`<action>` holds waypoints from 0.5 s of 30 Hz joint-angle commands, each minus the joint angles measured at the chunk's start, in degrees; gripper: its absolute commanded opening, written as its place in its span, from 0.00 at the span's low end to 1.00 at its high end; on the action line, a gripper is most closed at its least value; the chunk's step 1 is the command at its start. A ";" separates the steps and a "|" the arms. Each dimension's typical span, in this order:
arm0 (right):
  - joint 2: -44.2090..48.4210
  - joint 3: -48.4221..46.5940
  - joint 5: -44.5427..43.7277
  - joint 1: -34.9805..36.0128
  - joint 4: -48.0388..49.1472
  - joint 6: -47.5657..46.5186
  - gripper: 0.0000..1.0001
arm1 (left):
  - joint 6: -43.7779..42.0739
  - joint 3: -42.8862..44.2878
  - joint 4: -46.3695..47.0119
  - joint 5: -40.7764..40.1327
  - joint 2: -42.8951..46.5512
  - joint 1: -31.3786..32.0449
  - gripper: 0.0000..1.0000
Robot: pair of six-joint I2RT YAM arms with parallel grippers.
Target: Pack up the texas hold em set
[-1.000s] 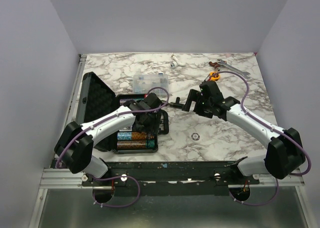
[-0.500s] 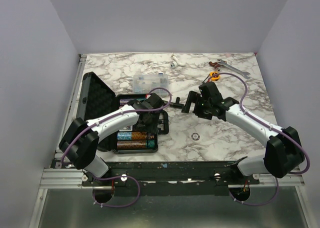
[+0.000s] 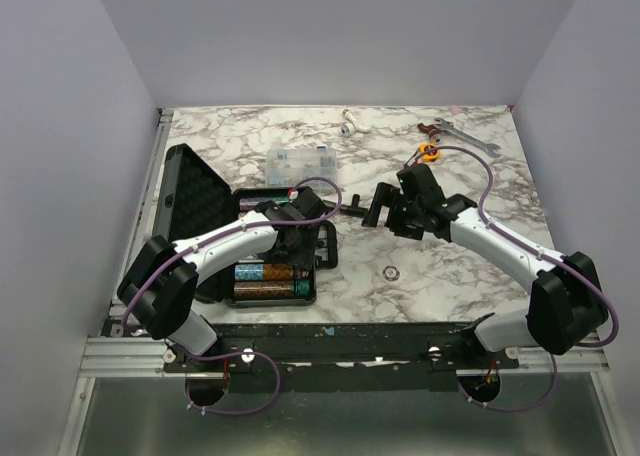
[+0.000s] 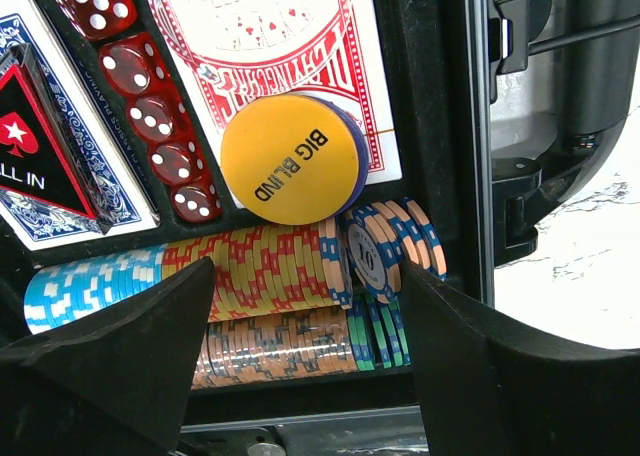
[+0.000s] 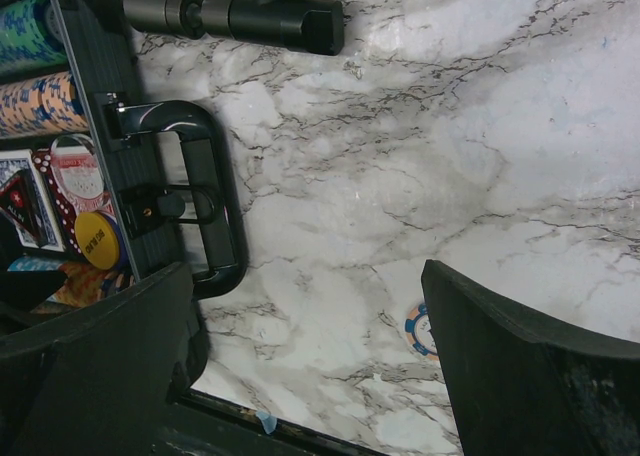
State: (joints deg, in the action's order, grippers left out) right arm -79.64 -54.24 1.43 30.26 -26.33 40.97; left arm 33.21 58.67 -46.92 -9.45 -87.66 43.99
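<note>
The black case [image 3: 196,202] lies open at the left, lid back. Its tray holds rows of multicoloured chips [image 4: 255,278], a red deck [image 4: 270,36], a blue deck [image 4: 60,181], red dice [image 4: 150,111] and a yellow BIG BLIND button [image 4: 293,159] resting on the red deck. My left gripper [image 4: 305,376] is open and empty just above the chip rows [image 3: 268,281]. My right gripper [image 5: 310,366] is open and empty over bare marble, right of the case handle [image 5: 212,211]. A loose blue-and-orange chip [image 5: 418,331] lies on the table [image 3: 390,272], partly hidden by my right finger.
A black cylindrical piece [image 5: 235,16] lies on the marble beyond the handle. A clear compartment box [image 3: 300,163] stands behind the case. A yellow tape measure [image 3: 430,154], a wrench [image 3: 455,130] and a small metal part [image 3: 348,126] lie at the back.
Both arms have shifted only slightly. The left wrist has settled over the case tray. Nothing was taken hold of or let go.
</note>
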 commanded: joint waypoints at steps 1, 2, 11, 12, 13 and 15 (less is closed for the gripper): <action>-0.39 0.18 1.47 -0.13 1.10 0.43 0.99 | -0.14 -0.08 0.88 0.69 -0.81 0.40 0.75; -0.35 0.19 1.47 -0.21 1.01 0.46 0.99 | 0.05 -0.42 1.34 1.14 -0.48 0.40 0.75; -0.38 0.36 1.55 -0.18 0.84 0.61 0.99 | 2.07 -1.59 -2.68 -6.13 -1.35 0.39 0.74; -0.34 0.32 1.55 -0.20 0.84 0.61 0.99 | 2.50 -2.18 -2.74 -6.67 -0.77 0.32 0.73; -0.30 0.44 1.47 -0.13 0.84 0.51 0.99 | 2.75 -3.00 -2.73 -7.15 0.41 0.33 0.73; -0.04 0.67 1.23 -0.12 0.75 0.14 0.99 | 3.28 -3.97 -3.19 -8.20 2.33 0.31 0.72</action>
State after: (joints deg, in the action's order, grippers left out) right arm -79.64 -54.24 2.04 30.26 -26.22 41.08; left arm 34.76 58.28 -47.40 -11.77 -87.50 44.18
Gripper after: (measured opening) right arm 0.988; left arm 0.731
